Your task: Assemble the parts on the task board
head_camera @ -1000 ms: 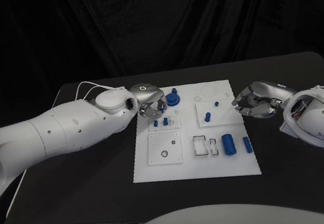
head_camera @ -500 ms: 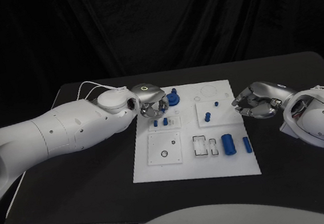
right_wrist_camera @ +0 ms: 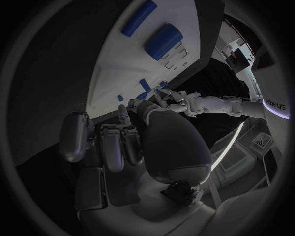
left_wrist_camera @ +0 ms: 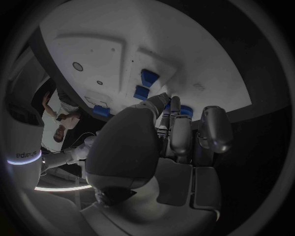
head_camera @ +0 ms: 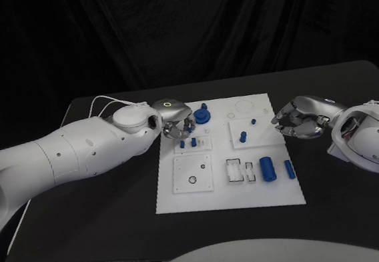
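Cylinder (head_camera: 266,169) lies lengthwise toward task board's (head_camera: 224,196) near edge.

The worktop (head_camera: 85,208) is black, plain and without pattern, and a black curtain (head_camera: 211,19) hangs behind it. On it lies the white task board (head_camera: 224,196), with pale square insets on its face, one marked by a small dark ring (head_camera: 192,179). The parts are blue: a large blue cylinder (head_camera: 266,168), a slim blue piece (head_camera: 289,169) beside it, a blue peg (head_camera: 242,137), two small blue pegs (head_camera: 187,143) and a blue knob (head_camera: 202,114). Both arms are white. The left hand (head_camera: 174,117) is silver with a pale lit ring on its wrist; the right hand (head_camera: 300,118) is silver too, its fingers (right_wrist_camera: 117,145) grey metal
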